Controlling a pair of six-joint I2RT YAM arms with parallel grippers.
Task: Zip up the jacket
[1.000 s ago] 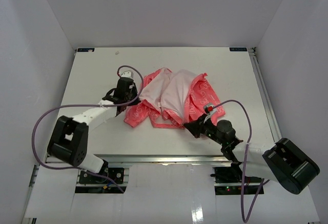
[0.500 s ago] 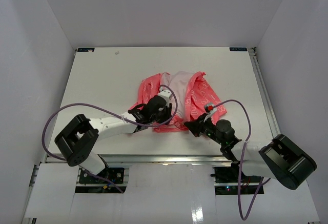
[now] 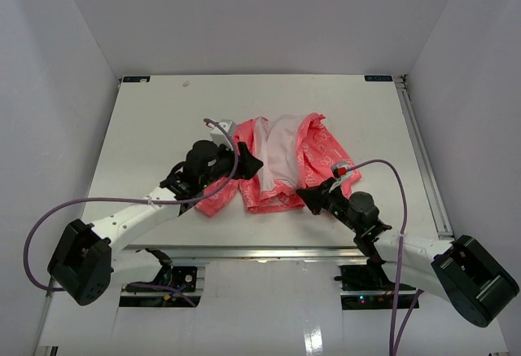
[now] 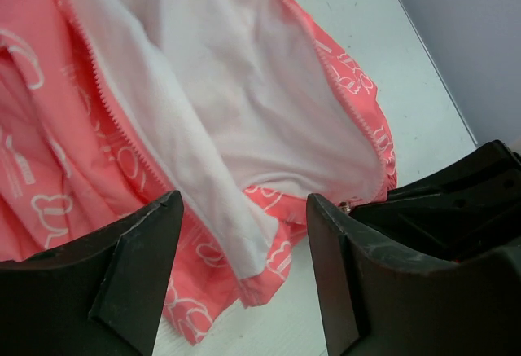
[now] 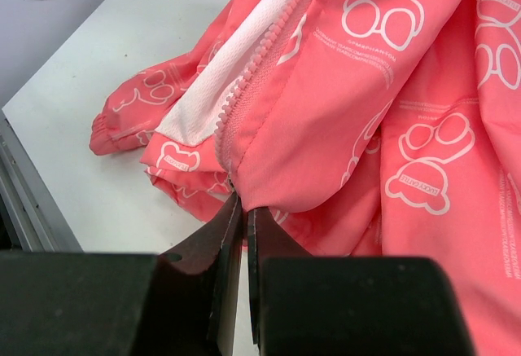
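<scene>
Found jacket (image 3: pixel 277 164) spread open on table (image 3: pixel 155 120), about mid-table, a bit right of ctr. White lining up, pink front panels folded out to either side. Not zipped yet: two rows of zipper teeth (image 4: pixel 106 103) well apart at far end, converging twd near hem.

Left gripper (image 4: pixel 244 234): wide open, nothing between fingers, hovering over left part of jacket. Not touching cloth.

Right gripper (image 5: pixel 242 209): pinched nearly flat on jacket's near hem corner, right at bottom end of right-side teeth, cloth bunched just above tips.

Handling, by judgement:
- Very light, thin, soft, prob. slippery shell fabric.
- No stiffness, so likely to drag and wrinkle w/ any pull rather than slide as one piece.
- Not fragile, but teeth easy to misalign w/ hem slack.

Best to take hold at hem corners right beside zipper tape, for firmness of doubled layer + tape. Not mid-panel, which would only lift a loose fold.

Need left-side bottom end pinched likewise. Then bring it next to right-side end w/ hem kept taut, before any attempt at joining teeth.
</scene>
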